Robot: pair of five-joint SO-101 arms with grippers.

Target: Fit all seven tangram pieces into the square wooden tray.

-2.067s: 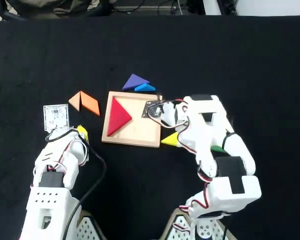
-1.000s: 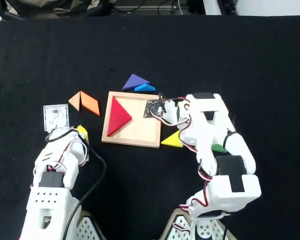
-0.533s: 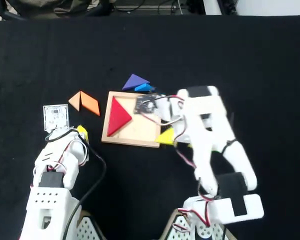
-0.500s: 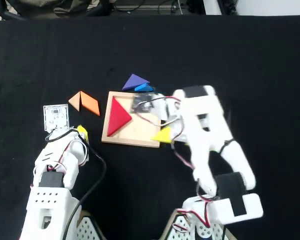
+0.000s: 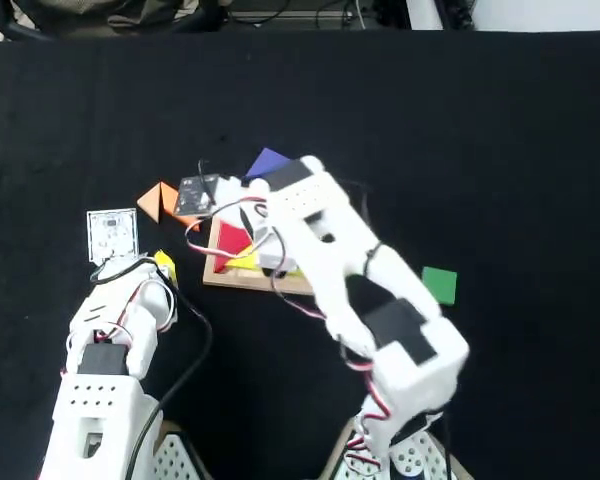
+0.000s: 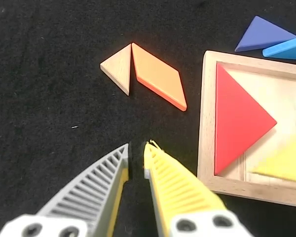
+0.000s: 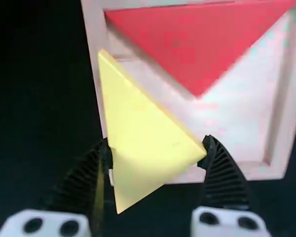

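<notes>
- Tangram pieces lie on a black desk [image 5: 500, 130] and in a wooden tray [image 6: 205, 123].
- Far left on the left arm sits a small white circuit board.
- Just beside the circuit board is the left pincer [image 6: 136, 148]. It is clenched with nothing in it, over the desk, near the tray's left rim.
- A tan triangle [image 6: 119, 66] and an orange slanted piece [image 6: 158, 81] touch side by side on the desk, left of the tray.
- A red triangle [image 6: 239, 121] lies flat in the left part of the tray.
- A yellow triangle [image 7: 143, 153] is squeezed between the two fingers of the right pincer [image 7: 155, 148]. It is over the near side of the tray, just beside the red triangle. One corner pokes out past the rim.
- A purple triangle [image 6: 264, 37] and a blue triangle [image 6: 288, 48] touch each other on the desk, right by the tray's far rim.
- A green square [image 5: 439, 284] lies alone on the desk, well to the right of the tray.
</notes>
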